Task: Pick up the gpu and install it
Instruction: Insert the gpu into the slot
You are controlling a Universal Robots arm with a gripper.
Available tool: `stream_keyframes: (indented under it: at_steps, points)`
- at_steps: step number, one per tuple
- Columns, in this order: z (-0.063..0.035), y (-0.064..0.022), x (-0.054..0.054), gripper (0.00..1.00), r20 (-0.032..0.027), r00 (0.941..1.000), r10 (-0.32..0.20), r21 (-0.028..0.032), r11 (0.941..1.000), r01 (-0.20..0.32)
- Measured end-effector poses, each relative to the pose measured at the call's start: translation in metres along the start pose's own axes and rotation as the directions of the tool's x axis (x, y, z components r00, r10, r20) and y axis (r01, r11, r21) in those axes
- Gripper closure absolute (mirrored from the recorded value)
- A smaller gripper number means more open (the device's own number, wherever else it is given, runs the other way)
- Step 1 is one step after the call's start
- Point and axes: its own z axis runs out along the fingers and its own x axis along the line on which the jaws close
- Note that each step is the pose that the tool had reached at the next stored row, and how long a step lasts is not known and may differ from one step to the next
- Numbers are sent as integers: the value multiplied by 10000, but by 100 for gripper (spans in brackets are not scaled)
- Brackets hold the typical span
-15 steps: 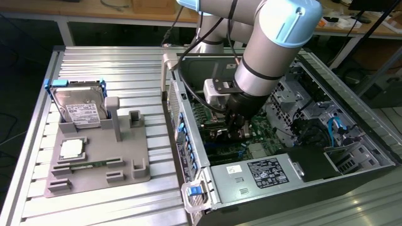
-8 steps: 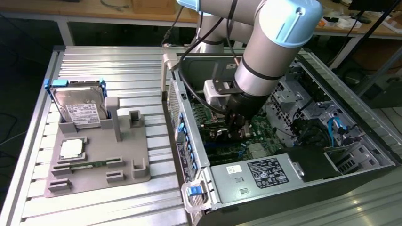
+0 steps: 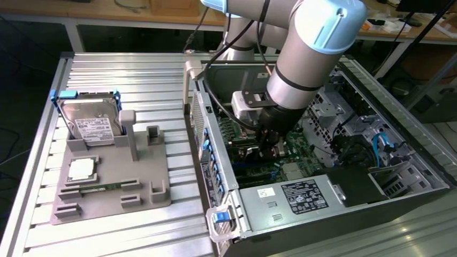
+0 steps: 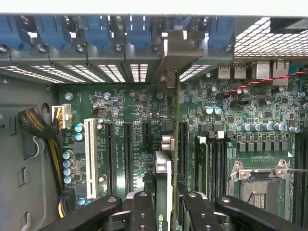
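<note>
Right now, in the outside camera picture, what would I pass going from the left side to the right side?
Hard drive → gray post → computer case wall with blue clips → end effector gripping the gpu → blue cable.

The motherboard [image 4: 231, 120] is green with black slots [image 4: 127, 154] and one white slot [image 4: 90, 159], the clips [image 4: 96, 29] on the grey case [image 4: 24, 144] are blue, the end effector [image 4: 163, 204] is black, and the gpu [image 4: 163, 180], seen edge-on, seems dark with silvery metal.
</note>
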Motion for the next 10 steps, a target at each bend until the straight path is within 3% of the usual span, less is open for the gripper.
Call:
stream_keyframes:
  at_steps: [10]
  points:
    - [-1,-58,-1,73,0,10000,1,0,10000,-1]
